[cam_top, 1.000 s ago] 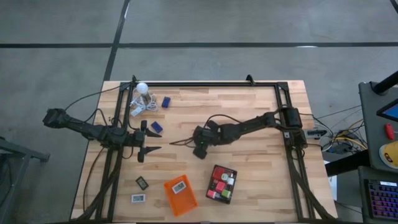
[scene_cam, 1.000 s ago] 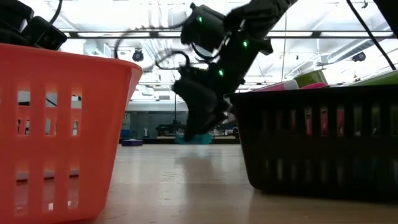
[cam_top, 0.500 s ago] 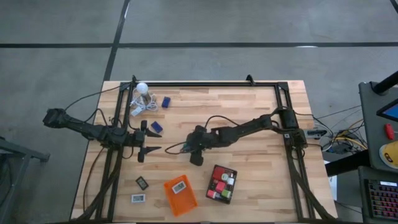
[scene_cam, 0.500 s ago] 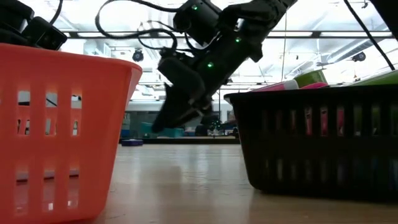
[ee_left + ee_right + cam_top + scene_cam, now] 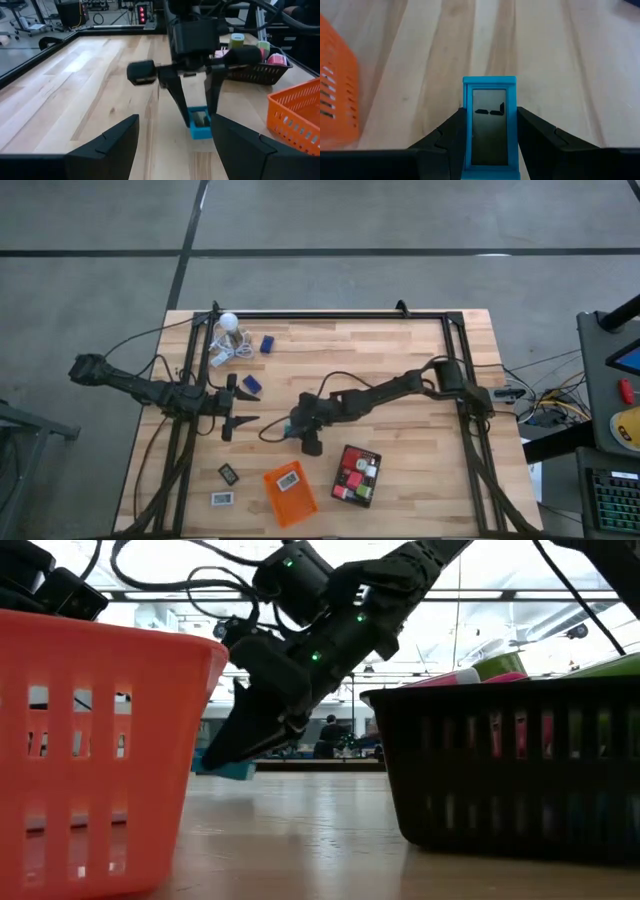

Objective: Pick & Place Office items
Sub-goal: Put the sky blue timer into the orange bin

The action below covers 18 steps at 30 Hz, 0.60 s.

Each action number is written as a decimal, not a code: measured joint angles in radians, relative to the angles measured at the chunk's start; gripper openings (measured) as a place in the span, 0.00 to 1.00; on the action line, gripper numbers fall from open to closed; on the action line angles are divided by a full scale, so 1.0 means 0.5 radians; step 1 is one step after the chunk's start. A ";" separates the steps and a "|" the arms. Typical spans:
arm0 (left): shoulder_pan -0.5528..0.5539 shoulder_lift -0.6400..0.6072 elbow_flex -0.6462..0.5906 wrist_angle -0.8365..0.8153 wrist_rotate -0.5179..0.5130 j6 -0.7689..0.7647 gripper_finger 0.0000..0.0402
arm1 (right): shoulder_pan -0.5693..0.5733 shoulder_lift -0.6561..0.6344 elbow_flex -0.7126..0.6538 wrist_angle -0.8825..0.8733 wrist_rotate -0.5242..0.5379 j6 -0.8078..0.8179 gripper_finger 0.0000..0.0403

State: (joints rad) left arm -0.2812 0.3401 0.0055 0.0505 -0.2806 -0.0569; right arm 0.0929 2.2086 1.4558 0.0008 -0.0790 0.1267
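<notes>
My right gripper (image 5: 298,430) is over the middle of the table, shut on a small teal-framed box with a grey display (image 5: 489,122). The same box shows in the low view (image 5: 232,769) and the left wrist view (image 5: 200,125). My left gripper (image 5: 250,406) waits open near the table's left side, its fingers pointing toward the right arm. Two dark blue blocks (image 5: 267,344) (image 5: 251,384) lie flat near the far left. A small black rectangle (image 5: 228,474) and a white one (image 5: 222,499) lie near the near left corner. My right gripper pinches the teal box between its two fingers (image 5: 451,135), one on each long side of the frame (image 5: 466,120). The fingers slant down from above (image 5: 262,730), lying along the box. The box faces up, held a little above the table top.
An orange tray (image 5: 290,493) with a white item inside stands near the near edge, just nearer than the held box (image 5: 335,85). A black tray (image 5: 357,475) full of coloured pieces sits to its right. A white bulb with cord (image 5: 229,330) lies at the far left corner.
My right gripper has carried the teal box toward the table's left and near edge, closer to the orange tray, staying shut on the box. The left arm has kept still.
</notes>
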 joint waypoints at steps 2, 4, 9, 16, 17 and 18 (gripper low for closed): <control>0.000 0.002 0.000 -0.001 -0.001 0.000 0.63 | -0.001 0.017 0.014 0.004 -0.049 0.002 0.36; 0.000 0.003 0.000 0.000 0.000 0.000 0.63 | -0.001 0.049 0.050 0.018 -0.062 0.000 0.36; 0.000 0.008 0.000 0.000 -0.001 0.000 0.63 | 0.002 0.099 0.084 0.012 -0.070 0.000 0.36; 0.000 0.010 0.000 0.000 -0.002 0.000 0.63 | 0.002 0.099 0.086 0.006 -0.069 0.000 0.36; 0.000 0.010 0.000 0.000 -0.002 0.000 0.63 | 0.002 0.099 0.086 0.007 -0.069 0.000 0.36; 0.000 0.010 0.000 0.000 -0.002 0.000 0.63 | 0.002 0.099 0.086 0.008 -0.069 0.000 0.36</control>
State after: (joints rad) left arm -0.2812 0.3450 0.0054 0.0505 -0.2813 -0.0569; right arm 0.0938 2.2581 1.4990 0.0048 -0.1135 0.1268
